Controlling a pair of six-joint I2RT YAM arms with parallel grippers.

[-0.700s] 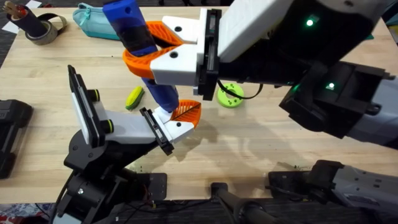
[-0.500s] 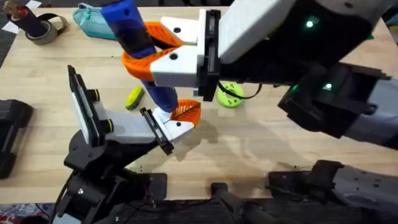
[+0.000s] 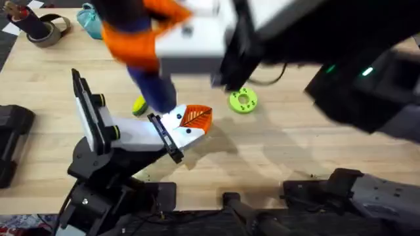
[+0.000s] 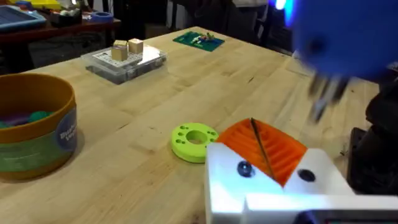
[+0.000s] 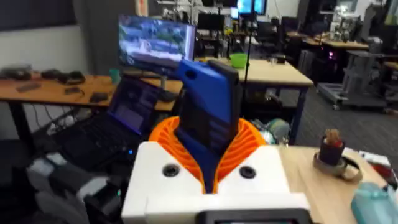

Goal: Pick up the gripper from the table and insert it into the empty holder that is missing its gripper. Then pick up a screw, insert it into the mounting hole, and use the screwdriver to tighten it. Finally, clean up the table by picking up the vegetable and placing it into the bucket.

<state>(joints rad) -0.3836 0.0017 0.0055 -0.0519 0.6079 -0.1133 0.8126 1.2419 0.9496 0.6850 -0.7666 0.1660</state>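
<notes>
At nine o'clock of the table, the holder (image 3: 166, 137) carries the gripper (image 3: 190, 121), the vegetable (image 3: 138, 105) just beyond. The right gripper (image 5: 208, 149), probably blurred by motion overhead, is clamped on the screwdriver (image 5: 208, 109). At three o'clock lies the green disc (image 3: 243, 101).

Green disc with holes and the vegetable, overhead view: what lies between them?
Between the disc and the vegetable: the mounted gripper and the screwdriver's shaft.

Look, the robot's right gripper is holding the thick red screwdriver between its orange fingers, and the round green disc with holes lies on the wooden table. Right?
Almost. The thick screwdriver is bright blue, not red; the right wrist view shows it clamped in the right gripper. The round green disc with holes does lie on the wooden table.
</notes>
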